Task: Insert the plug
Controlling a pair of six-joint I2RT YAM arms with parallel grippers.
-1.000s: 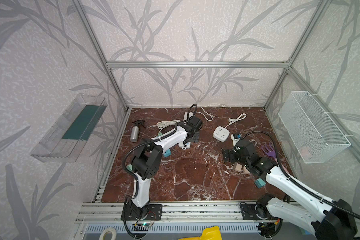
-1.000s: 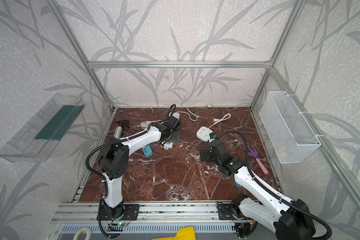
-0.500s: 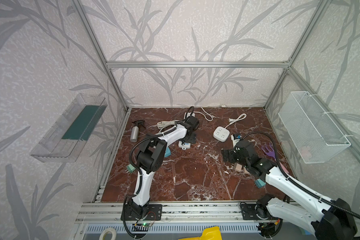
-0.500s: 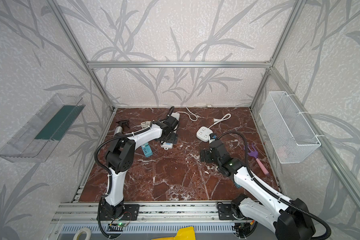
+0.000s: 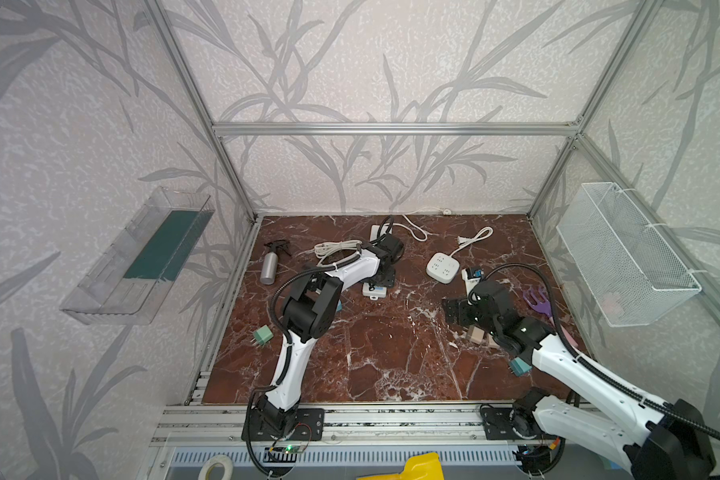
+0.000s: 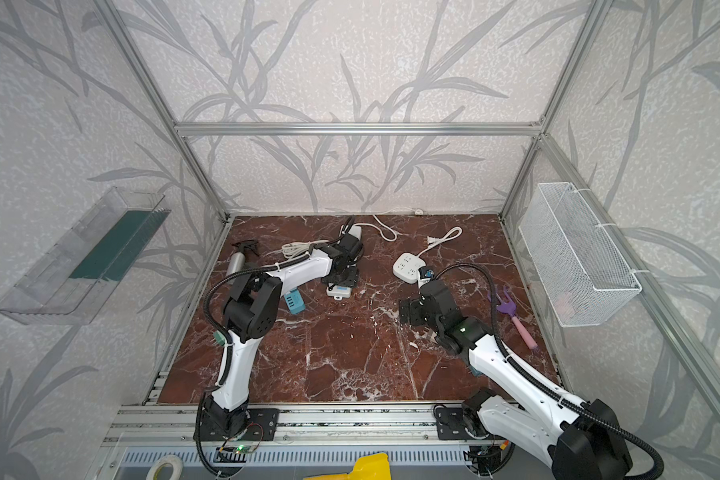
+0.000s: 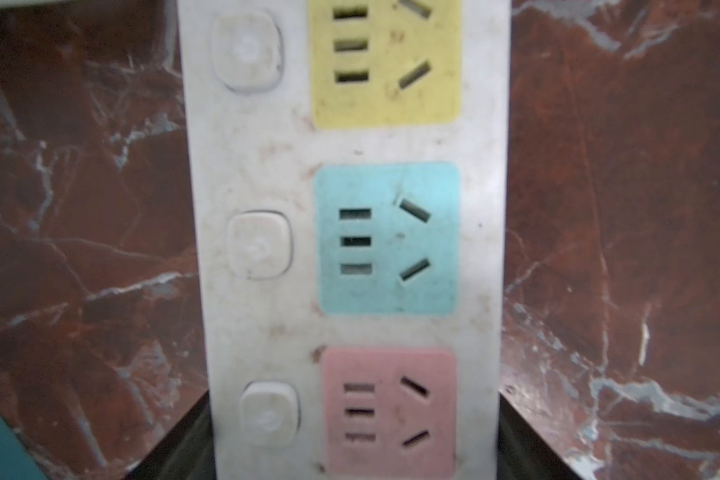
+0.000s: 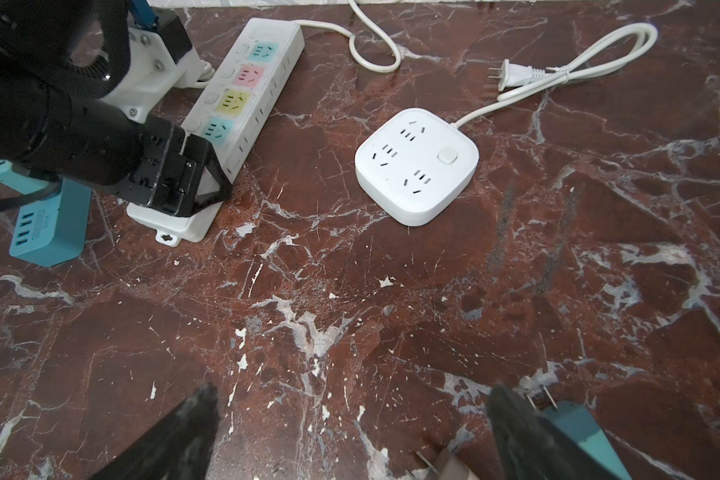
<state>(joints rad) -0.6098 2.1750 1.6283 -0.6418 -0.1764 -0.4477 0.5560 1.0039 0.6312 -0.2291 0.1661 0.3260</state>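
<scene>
One polished red-brown marble tabletop (image 8: 350,291), veined in white. One long white plastic power strip (image 8: 273,70), matt and scuffed: lies flat toward the back of the table. Carries, in the left wrist view, three rounded-square socket faces, yellow, pale blue and pink, each with five slots and one rounded white button beside it. Black angular left gripper (image 5: 381,278): straddles the strip's near end at the pink face, fingers (image 7: 183,453) closed against both long edges. One glossy white square socket block (image 8: 416,166) with rounded corners: sits right of the strip in both top views, apart from it, and bears three slot groups and one button. One white moulded plug (image 8: 512,77) with bare metal prongs, on a looped round white cord: lies loose on the marble behind the block, well apart from both grippers. Black right gripper (image 8: 350,440): hovers over bare marble, jaws spread wide, gripping nothing. In the right wrist view, one teal plastic adapter block (image 8: 578,419) and one beige adapter block (image 8: 445,465), both prong-tipped: lie just beside one of its fingers.
</scene>
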